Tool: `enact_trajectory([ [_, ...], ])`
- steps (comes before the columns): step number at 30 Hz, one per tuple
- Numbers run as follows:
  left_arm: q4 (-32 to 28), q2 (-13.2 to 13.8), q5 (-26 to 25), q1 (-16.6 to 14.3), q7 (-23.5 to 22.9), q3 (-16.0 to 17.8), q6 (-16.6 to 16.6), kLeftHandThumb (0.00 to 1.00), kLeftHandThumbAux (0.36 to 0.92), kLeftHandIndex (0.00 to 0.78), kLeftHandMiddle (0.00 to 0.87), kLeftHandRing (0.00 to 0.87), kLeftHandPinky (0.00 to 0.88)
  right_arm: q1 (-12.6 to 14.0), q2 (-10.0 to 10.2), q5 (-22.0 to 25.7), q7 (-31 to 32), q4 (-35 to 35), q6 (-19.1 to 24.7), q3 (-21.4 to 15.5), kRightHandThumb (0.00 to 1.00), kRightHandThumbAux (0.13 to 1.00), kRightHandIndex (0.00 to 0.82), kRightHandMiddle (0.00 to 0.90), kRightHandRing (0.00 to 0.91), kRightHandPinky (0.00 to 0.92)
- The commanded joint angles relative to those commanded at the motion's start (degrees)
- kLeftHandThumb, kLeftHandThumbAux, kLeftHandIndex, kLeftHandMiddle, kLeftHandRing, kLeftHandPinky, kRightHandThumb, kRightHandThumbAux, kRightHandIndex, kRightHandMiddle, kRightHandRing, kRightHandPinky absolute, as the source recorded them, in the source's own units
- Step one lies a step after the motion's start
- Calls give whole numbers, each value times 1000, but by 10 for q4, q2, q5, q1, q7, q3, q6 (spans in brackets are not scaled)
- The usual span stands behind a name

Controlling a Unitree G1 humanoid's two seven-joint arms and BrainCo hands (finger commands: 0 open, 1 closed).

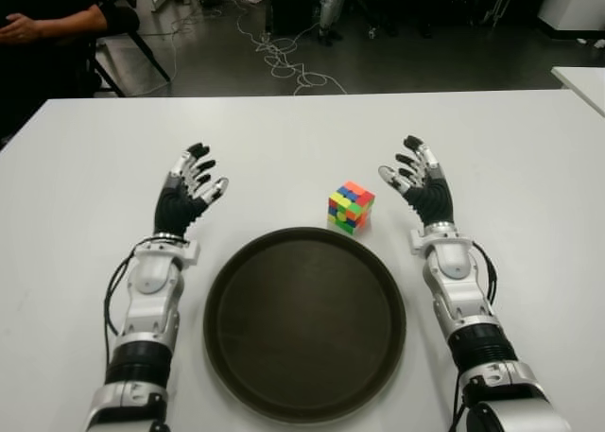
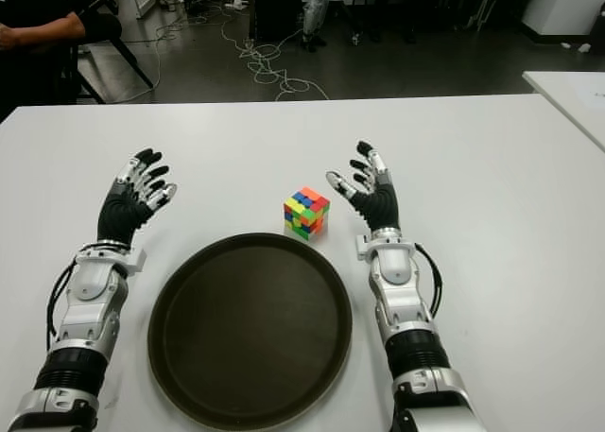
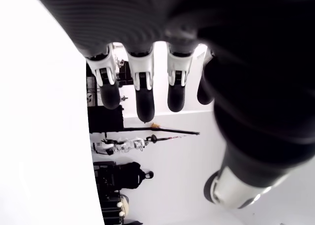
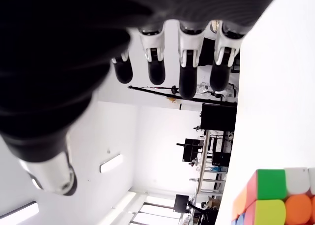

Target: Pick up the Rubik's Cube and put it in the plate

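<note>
The multicoloured Rubik's Cube (image 1: 351,207), its stickered faces showing green, yellow, orange, red and blue squares, stands on the white counter (image 1: 284,129) just beyond the far rim of the plate, slightly toward the robot's right, turned so that one corner faces the robot. The plate, a round dark brown tray with a low raised rim (image 1: 304,324), lies flat on the counter directly before the robot, between its two forearms, and holds nothing. The right hand (image 1: 418,182), black-palmed with silver and black fingers (image 1: 396,180), is held near the cube on its right side, apart from it; the fingers are spread and extended and grasp nothing, and the right wrist view shows them straight with a corner of the cube beside them. The left hand (image 1: 189,188) shows at the far left of the plate, well apart from the cube, its fingers likewise spread and holding nothing. Beyond the counter's far edge lies a dark floor with loose white cables (image 1: 279,54), and a person's arm in a dark sleeve (image 1: 57,24) shows at the far left.
</note>
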Motion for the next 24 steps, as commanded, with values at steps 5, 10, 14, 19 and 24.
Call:
enact_trajectory([
  [5,-6,3,-1,2,-2,0,9,96,782,53,128,119,107,0,3,-1,-6,-32,7,1,183,651,49,121,144,173],
  [10,-11,4,0,5,-3,-1,13,88,782,50,123,114,101,0,4,0,-5,-50,9,2,175,656,51,120,143,173],
  [14,-19,4,0,9,-1,-2,19,94,774,48,123,115,104,-11,0,-9,-7,-62,5,7,162,653,46,116,140,167],
  [19,-24,5,0,11,1,-3,25,103,764,50,126,118,100,-55,-18,-34,-17,-24,-1,9,128,648,34,102,127,153],
  [24,-24,5,-2,11,2,-2,25,103,751,53,125,117,100,-118,-50,-105,-61,57,-45,32,94,655,24,93,115,142],
])
